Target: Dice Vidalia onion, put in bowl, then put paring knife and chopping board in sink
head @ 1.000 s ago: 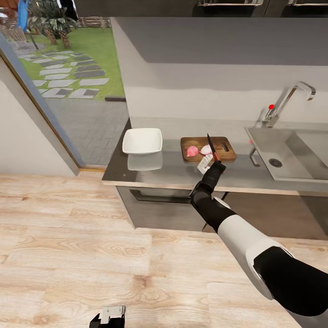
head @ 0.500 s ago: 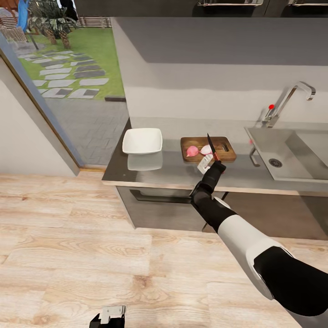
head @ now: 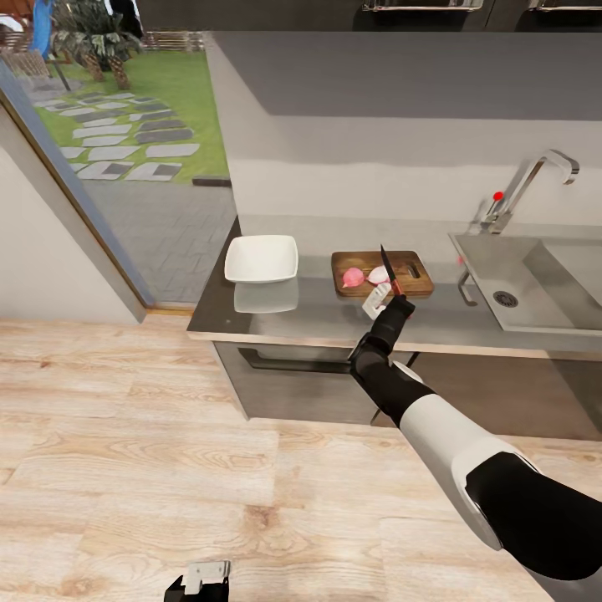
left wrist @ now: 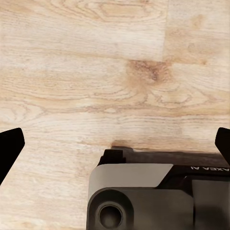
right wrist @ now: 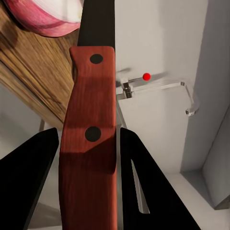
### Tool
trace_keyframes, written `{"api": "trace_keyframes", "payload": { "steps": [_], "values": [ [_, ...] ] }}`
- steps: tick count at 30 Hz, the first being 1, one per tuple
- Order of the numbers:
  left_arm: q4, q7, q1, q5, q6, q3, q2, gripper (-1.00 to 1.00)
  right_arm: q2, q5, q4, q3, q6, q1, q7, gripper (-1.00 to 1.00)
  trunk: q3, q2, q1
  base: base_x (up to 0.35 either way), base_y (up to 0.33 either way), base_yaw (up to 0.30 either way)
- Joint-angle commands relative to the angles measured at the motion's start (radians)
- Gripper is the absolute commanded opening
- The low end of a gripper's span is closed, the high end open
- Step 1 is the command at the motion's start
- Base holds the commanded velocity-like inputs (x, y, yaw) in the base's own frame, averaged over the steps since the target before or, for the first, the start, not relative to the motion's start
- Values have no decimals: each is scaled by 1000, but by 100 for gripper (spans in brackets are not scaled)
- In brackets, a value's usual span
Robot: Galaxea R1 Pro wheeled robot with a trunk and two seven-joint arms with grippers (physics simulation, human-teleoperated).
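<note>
Two onion pieces (head: 365,276) sit on the chopping board (head: 382,272), pink skins and pale cut faces showing, side by side near the board's middle. Your right pincer (head: 391,294) is clamped on the paring knife (head: 388,269): from the right wrist camera the red handle (right wrist: 91,143) runs straight up between the two dark fingers (right wrist: 28,172), both pressed against its sides. The dark blade points up and away from you, its tip above the far part of the board, just beside the right-hand onion piece; I can't tell whether the edge touches it. The board lies flat on the grey worktop (head: 318,313), slot handle toward the sink (head: 535,284). The sink is off to the right of the board, basin bare around the round drain, with the tap (head: 527,188) and its red knob behind it. The white bowl (head: 262,257) stands left of the board, apart from it, its reflection showing on the worktop in front. Your left pincer (head: 199,581) hangs low at the bottom of the head view, over the wooden floor (head: 125,468), well away from the worktop. In the left wrist view its dark fingertips (left wrist: 10,146) stand wide apart at either edge, nothing between them but floor planks and part of your own grey and black base.
</note>
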Motion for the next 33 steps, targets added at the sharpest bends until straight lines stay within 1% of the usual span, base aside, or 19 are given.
{"api": "trace_keyframes", "payload": {
  "steps": [1, 5, 12, 19, 25, 28, 30, 31, 32, 33],
  "values": [
    [4, 5, -2, -1, -7, -3, 0, 100, 0, 1, 1, 3, 5, -1, -2, -100, -1, -1, 0, 0, 0, 0],
    [4, 5, -2, -1, -7, -3, 0, 100, -1, 1, 2, 3, 5, -1, -1, -100, -1, -1, 0, 0, 0, 0],
    [4, 5, -2, -1, -7, -3, 0, 100, 1, 1, 31, 3, 1, -1, -1, -100, -1, -1, 0, 0, 0, 0],
    [4, 5, -2, -1, -6, -3, 0, 100, 0, 2, 31, 3, 1, -1, -1, -100, -1, -1, 0, 0, 0, 0],
    [4, 5, -2, -1, -7, -3, 0, 100, -1, 5, 26, 0, 0, -1, -4, -100, -1, -1, 0, 0, 0, 0],
    [4, 5, -2, -1, -7, -3, 0, 100, -7, 5, -1, -6, -2, -1, -9, -100, -1, -1, 0, 0, 0, 0],
    [4, 5, -2, -1, -6, -3, 0, 100, -22, 5, -47, -17, -1, -1, -9, -100, -1, -1, 0, 0, 0, 0],
    [4, 5, -2, -1, -7, -3, 0, 100, -32, 3, -102, -39, -1, -1, -8, -100, -1, -1, 0, 0, 0, 0],
    [4, 5, -2, -1, -6, -3, 0, 100, -37, 2, -145, -65, -1, -1, -6, -100, -1, -1, 0, 0, 0, 0],
    [4, 5, -2, -1, -7, -3, 0, 100, -39, 2, -189, -104, -1, -1, -4, -100, -1, -1, 0, 0, 0, 0]
  ]
}}
